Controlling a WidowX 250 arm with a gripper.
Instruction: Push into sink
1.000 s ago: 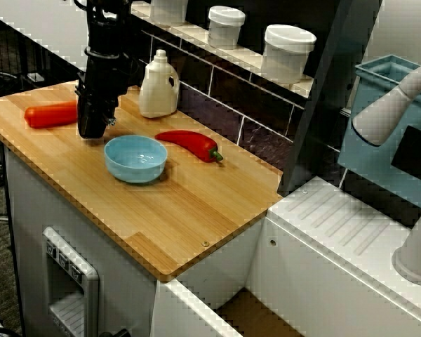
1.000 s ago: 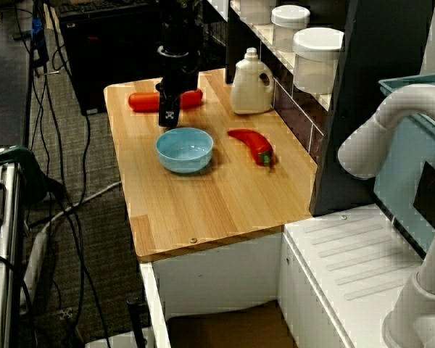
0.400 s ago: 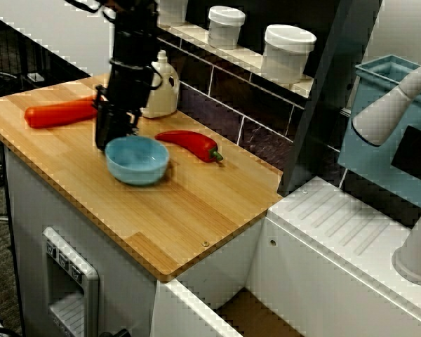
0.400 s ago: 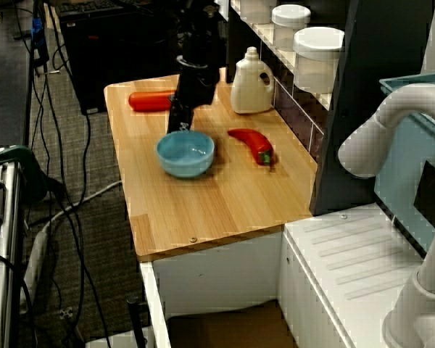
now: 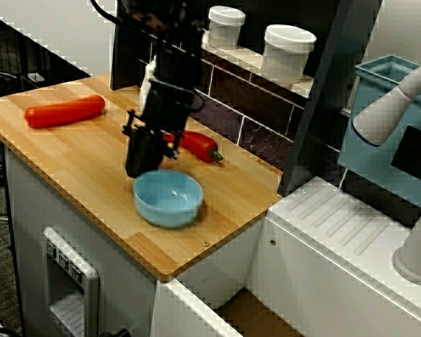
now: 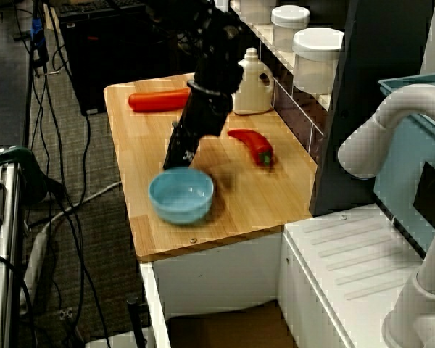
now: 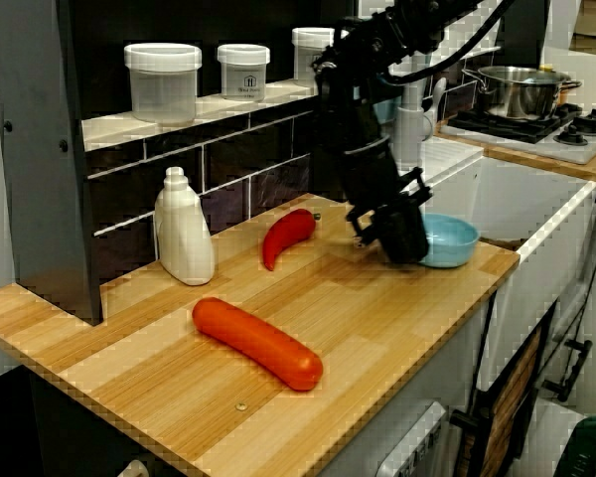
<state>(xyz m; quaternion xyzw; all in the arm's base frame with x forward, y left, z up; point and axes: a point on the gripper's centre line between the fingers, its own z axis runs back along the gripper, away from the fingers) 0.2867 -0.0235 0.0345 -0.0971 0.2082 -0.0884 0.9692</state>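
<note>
Light blue bowl [image 5: 168,199] upright on the wooden surface [image 5: 70,154], lower centre of the frame, near the front edge and the corner nearest the sink [image 5: 249,312]. Black gripper [image 5: 142,160] tilted down just behind the bowl's rim, tip against or right beside it; exact contact hard to judge. Jaws dark and blurred, but closed. Red chili pepper [image 5: 195,144] lying just behind the gripper, toward the tiled back wall. Orange sausage [image 5: 63,111] at the left end of the surface, well apart from the bowl. White detergent bottle [image 6: 252,82] upright by the wall, partly hidden by the arm. White lidded jars [image 5: 288,52] on the shelf above. Sink at lower right, only a sliver of brownish floor showing, ribbed drainboard [image 5: 337,217] beside it. Teal bin [image 5: 379,133] at far right.
</note>
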